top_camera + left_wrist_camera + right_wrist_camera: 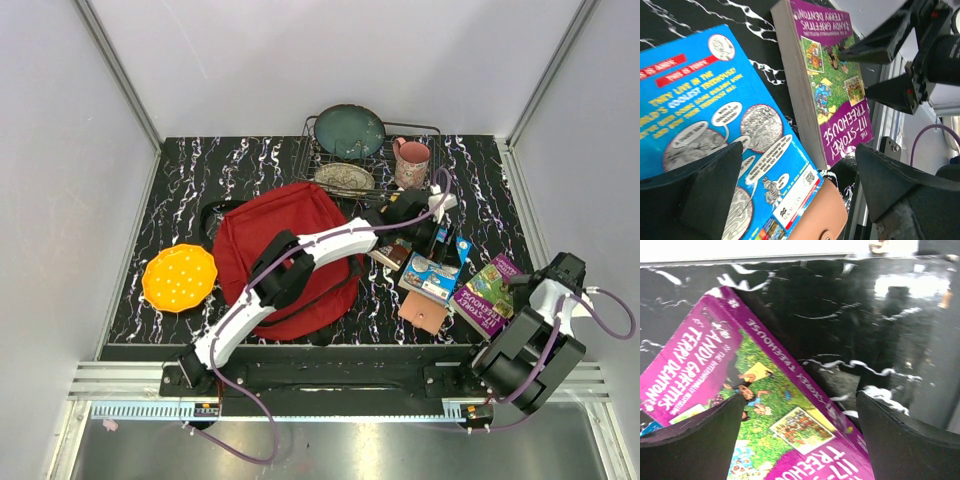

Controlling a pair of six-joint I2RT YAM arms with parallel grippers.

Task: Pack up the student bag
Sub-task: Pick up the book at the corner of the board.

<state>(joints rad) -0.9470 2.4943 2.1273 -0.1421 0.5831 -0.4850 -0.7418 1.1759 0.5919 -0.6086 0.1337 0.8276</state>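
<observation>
Student bag [262, 232], left of desk [180, 180] centre, looks soft, floppy, light, so prob grab by black strap [208, 212]; left pincer [799, 150] & right pincer [800, 397] both wide, empty.

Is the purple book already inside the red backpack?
No, the purple book lies flat on the table, off to the right of the red backpack and apart from it.

Marbled table [180, 180] bears student bag [270, 225], purple book [485, 297], orange plate [179, 277] — and mug [411, 163].
</observation>
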